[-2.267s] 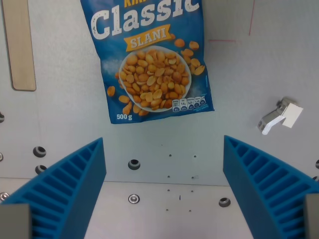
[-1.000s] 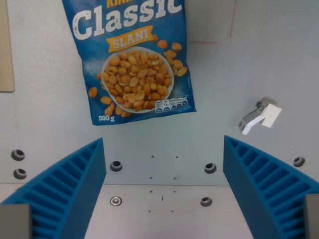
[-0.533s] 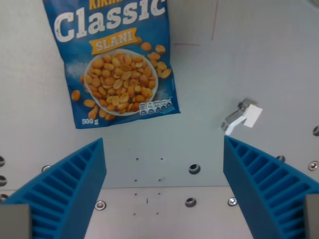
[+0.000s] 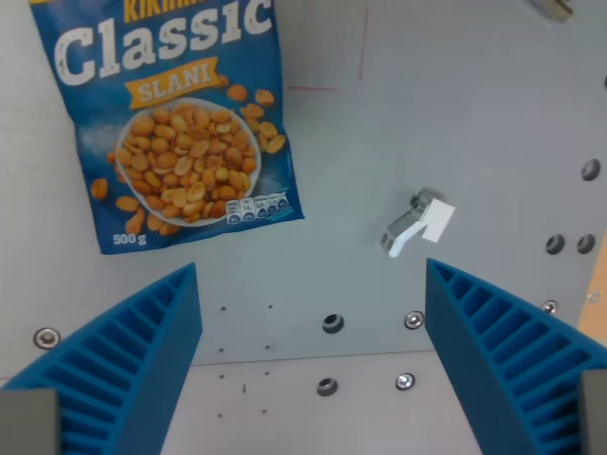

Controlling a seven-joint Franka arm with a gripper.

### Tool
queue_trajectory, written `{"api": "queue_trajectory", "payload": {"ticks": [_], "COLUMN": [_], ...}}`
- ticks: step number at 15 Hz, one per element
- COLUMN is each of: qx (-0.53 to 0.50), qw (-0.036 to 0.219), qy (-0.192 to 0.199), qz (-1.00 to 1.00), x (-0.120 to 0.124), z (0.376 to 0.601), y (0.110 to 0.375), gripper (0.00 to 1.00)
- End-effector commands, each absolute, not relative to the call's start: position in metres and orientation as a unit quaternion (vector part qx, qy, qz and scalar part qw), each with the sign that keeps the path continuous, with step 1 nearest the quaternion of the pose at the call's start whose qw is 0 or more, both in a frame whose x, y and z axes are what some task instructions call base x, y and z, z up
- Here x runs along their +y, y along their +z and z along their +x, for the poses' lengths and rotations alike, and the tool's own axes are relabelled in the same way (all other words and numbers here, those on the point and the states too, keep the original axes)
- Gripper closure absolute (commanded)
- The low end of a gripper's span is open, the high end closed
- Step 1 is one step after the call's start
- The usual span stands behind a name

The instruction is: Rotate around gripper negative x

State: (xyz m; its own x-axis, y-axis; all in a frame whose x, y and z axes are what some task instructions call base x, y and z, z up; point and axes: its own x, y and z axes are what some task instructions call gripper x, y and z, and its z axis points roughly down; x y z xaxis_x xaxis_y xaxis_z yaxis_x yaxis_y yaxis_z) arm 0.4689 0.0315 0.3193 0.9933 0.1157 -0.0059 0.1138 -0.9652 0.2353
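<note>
- The flat plastic peanut bag (image 4: 169, 128) is deep blue, with white "Classic" lettering, a yellow-orange "SLANI" banner and a white bowl of golden-brown peanuts pictured on it.
- The ridged plastic gripper (image 4: 311, 370) fingers (image 4: 123, 365) are bright blue with a ribbed pattern.
- The small plastic clip (image 4: 415, 222) is white and grey.
- The metal table plate (image 4: 446, 114) is pale grey, marked with thin red lines and dotted with dark holes.

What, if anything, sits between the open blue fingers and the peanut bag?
Nothing visible. The gripper is open and empty; only bare grey table with screw holes separates it from the peanut bag. The small white clip lies off toward the wrist view's right.
</note>
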Motion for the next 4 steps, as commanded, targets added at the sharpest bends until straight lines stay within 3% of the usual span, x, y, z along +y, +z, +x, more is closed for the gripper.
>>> {"api": "queue_trajectory", "payload": {"ticks": [1,4], "qx": [0.045,0.045], "qw": [0.235,0.254], "qy": [0.008,0.009], "qz": [0.971,0.966], "x": [0.0345,0.0345], "z": [0.4672,0.4672], "y": [0.3210,0.3210], "gripper": [0.00,0.00]}}
